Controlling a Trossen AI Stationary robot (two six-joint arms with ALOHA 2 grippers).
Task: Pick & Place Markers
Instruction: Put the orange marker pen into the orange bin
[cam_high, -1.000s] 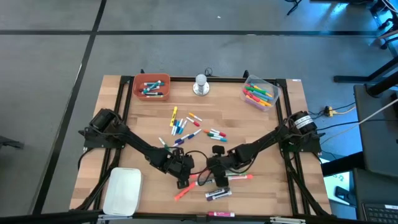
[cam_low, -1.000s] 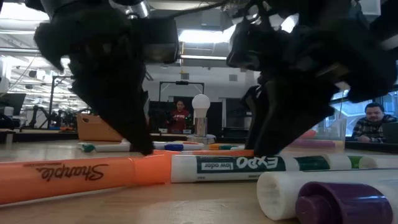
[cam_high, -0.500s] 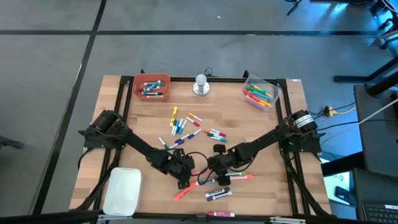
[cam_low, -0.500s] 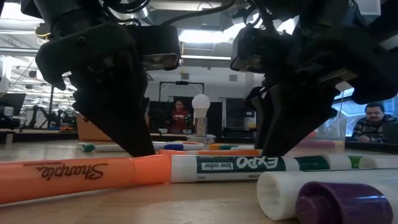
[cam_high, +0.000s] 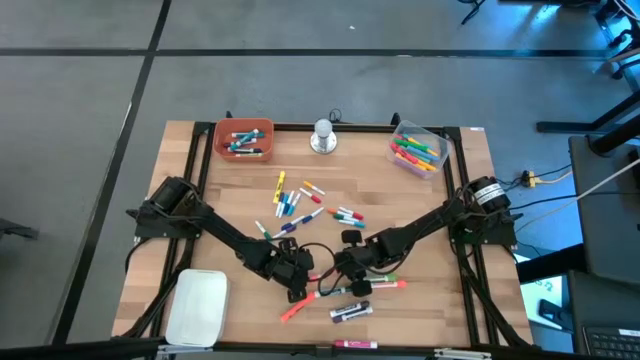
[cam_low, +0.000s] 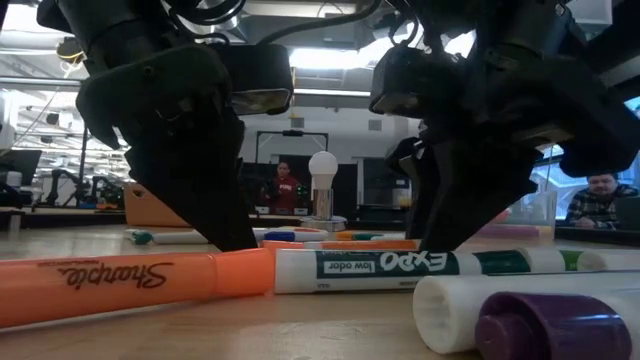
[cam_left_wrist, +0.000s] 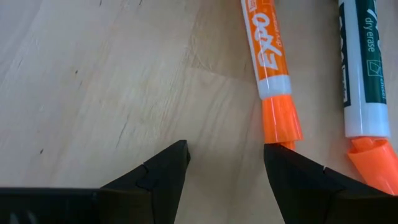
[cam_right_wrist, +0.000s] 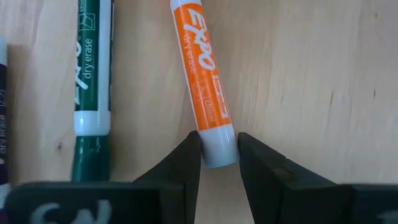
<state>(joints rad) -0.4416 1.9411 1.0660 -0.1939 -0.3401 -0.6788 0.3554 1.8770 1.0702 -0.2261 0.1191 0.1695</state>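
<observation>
Right gripper (cam_right_wrist: 217, 155) clenched on the white end of an orange Expo marker (cam_right_wrist: 202, 93); green marker (cam_right_wrist: 90, 81) beside it. Left gripper (cam_left_wrist: 225, 163) released, jaws spread, the orange cap just beside one finger (cam_left_wrist: 305, 180).

Both grippers crowd the tabletop's (cam_high: 450, 320) front middle among loose markers (cam_high: 345, 300); bare wood lies open along its right edge.
</observation>
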